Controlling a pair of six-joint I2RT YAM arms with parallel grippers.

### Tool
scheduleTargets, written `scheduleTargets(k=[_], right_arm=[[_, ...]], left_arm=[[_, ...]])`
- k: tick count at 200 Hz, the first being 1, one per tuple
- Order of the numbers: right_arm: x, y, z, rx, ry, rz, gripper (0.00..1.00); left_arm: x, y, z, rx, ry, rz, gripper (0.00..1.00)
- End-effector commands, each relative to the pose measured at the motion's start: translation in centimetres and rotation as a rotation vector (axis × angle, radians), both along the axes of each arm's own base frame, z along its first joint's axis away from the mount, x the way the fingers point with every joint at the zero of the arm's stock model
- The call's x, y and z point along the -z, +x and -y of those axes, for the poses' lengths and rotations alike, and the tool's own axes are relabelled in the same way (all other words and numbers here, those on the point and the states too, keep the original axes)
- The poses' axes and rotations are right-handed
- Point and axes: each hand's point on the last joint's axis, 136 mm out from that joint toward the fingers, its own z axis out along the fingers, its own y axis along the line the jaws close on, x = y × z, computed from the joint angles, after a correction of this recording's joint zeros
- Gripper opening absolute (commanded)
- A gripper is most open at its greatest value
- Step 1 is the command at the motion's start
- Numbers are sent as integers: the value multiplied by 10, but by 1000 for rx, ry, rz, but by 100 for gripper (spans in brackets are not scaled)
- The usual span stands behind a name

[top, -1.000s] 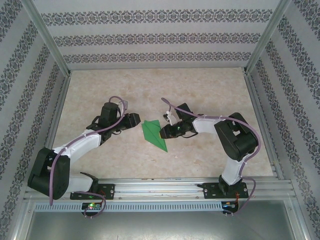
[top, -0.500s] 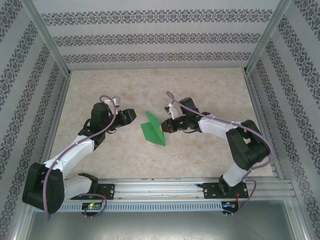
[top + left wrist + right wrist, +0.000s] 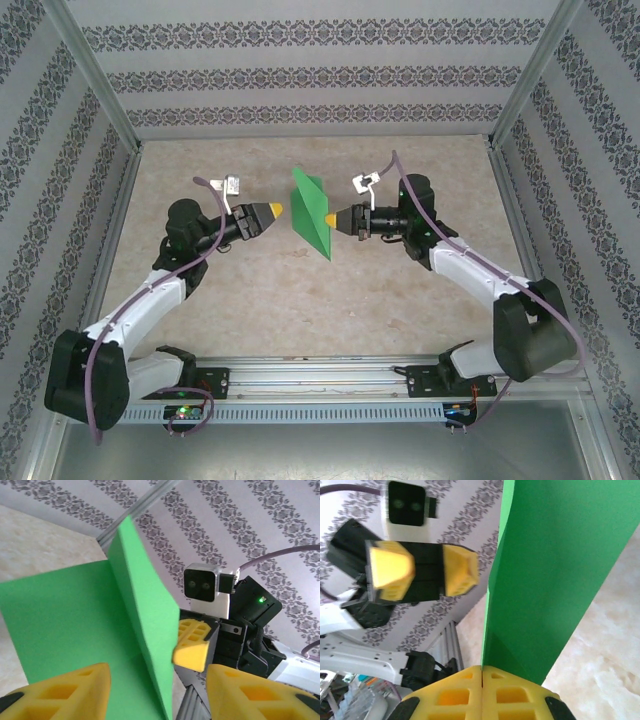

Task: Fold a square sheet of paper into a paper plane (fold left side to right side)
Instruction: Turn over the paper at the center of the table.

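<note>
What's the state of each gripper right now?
Left gripper: open, holding nothing, just short of the green paper.
Right gripper: closed, pinching the green paper.

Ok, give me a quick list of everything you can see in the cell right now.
folded paper: one, bright green, held up between the two grippers
table: one, beige marbled, under both arms
walls: three, white with dark patterned stripes, around the table
frame rail: one, silver, near edge
left gripper: one, yellow fingers, open, beside the paper, not touching
right gripper: one, yellow fingers, shut on the paper
</note>
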Motion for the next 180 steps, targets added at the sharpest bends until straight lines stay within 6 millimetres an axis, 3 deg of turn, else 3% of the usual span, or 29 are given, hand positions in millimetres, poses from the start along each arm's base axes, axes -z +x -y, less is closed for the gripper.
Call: scheduleTargets(k=[1,65,96,158,180], right_arm=[[-27,-17,-4,-68,60,55,0],[-28,-25,-18,-111,63,38,0],[-29,-27,-23,-127,65,39,0],[-23,-25,-24,-114,58,25,3],[-24,-22,-22,-95,57,23,10]], left_arm=[[-29,-10,18,110,-52,91,53],[-31,-10,38,186,-67,103,52],[-23,-6,41,178,-40,80,46],[-21,-3,40,150,-30,79,21],[-21,-3,39,142,-32,79,14]])
